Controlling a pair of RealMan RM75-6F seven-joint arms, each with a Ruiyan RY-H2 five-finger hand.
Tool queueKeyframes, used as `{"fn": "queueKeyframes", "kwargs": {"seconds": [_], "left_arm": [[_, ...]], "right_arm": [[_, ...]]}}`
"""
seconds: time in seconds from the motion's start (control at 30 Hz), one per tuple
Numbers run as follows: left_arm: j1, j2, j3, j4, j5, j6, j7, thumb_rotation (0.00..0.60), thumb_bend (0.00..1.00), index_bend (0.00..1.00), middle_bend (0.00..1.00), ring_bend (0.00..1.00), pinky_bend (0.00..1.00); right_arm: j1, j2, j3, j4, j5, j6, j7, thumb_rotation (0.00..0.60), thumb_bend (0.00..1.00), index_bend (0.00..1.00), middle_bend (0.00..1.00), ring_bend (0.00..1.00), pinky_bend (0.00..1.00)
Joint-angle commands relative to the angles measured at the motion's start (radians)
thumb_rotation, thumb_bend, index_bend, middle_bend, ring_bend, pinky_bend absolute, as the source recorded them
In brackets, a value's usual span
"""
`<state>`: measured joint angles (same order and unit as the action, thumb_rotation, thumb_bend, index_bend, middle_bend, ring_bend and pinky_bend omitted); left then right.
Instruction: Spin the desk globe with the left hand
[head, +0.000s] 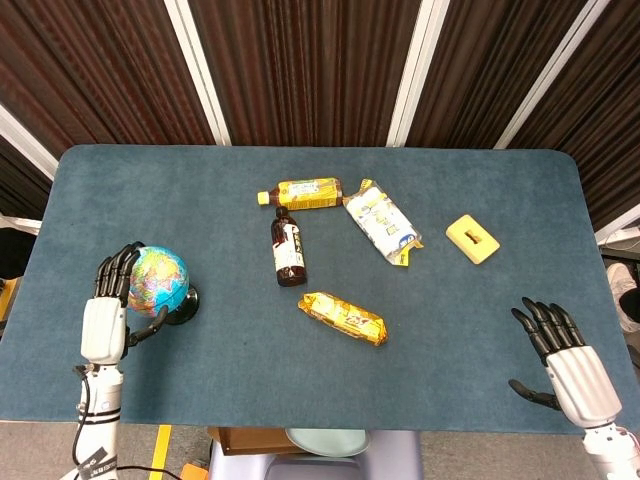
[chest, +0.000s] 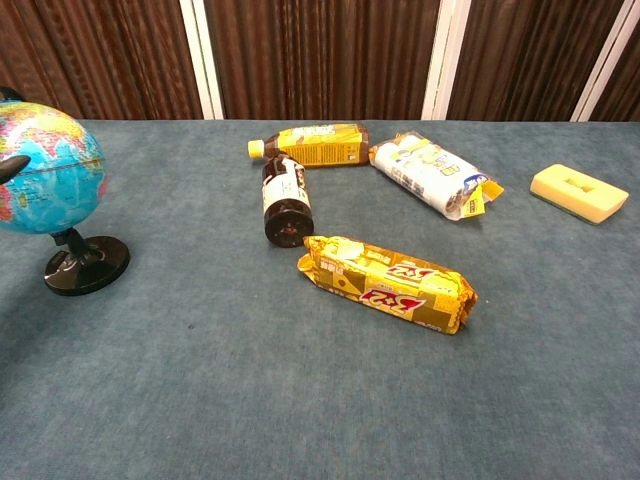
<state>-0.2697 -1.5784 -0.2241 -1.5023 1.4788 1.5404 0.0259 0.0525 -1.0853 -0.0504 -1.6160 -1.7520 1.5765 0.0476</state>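
The desk globe (head: 162, 280) stands on its black base (head: 184, 305) near the table's left side; the chest view shows the globe (chest: 45, 170) at the far left. My left hand (head: 105, 318) is beside the globe on its left. Its fingers (head: 116, 270) are close together against the globe's left side and the thumb reaches under the sphere toward the base. One dark fingertip (chest: 12, 166) shows at the left edge of the chest view, on the globe. My right hand (head: 563, 358) hovers at the table's front right corner, fingers apart, holding nothing.
Mid-table lie a yellow tea bottle (head: 300, 193), a dark bottle (head: 288, 248), a white and yellow snack bag (head: 382, 222) and a yellow-orange biscuit pack (head: 343, 316). A yellow sponge (head: 472, 239) sits toward the right. Curtains hang behind the table.
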Motion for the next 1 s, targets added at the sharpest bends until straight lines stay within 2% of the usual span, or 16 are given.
{"fn": "queueKeyframes", "kwargs": {"seconds": [0.03, 1.0], "left_arm": [[-0.010, -0.012, -0.012, 0.025, -0.019, -0.010, -0.011, 0.600, 0.29, 0.00, 0.00, 0.00, 0.00], [-0.006, 0.011, -0.013, 0.057, -0.074, -0.018, -0.057, 0.600, 0.30, 0.00, 0.00, 0.00, 0.00]], "right_arm": [[0.000, 0.000, 0.001, 0.000, 0.001, 0.000, 0.000, 0.600, 0.07, 0.00, 0.00, 0.00, 0.00], [-0.004, -0.002, 0.002, -0.004, 0.001, 0.001, -0.009, 0.600, 0.07, 0.00, 0.00, 0.00, 0.00]]}}
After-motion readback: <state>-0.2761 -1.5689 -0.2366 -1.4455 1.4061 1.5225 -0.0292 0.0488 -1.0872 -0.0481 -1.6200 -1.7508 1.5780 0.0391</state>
